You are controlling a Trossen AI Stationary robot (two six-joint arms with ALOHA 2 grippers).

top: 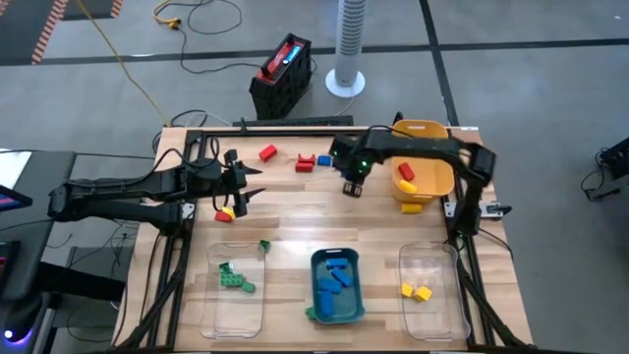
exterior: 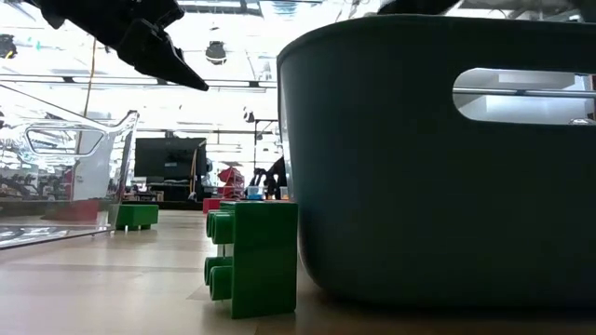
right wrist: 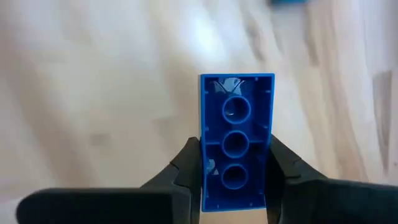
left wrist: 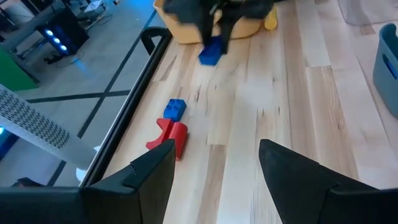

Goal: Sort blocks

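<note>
A small blue plastic brick [right wrist: 236, 142] is clamped by the right gripper [right wrist: 235, 168]; at nine o'clock, the left gripper [left wrist: 214, 165] is held open.

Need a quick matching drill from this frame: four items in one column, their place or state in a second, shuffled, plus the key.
Items:
1. right gripper
2. left gripper
3. teal plastic bin
4. yellow round plastic bin

States:
A. open, holding nothing
B. holds blue plastic bricks
C. shut on a blue plastic brick
D. holds a small red plastic brick and a yellow one

Pairs: 1-C, 2-A, 3-B, 4-D
</note>
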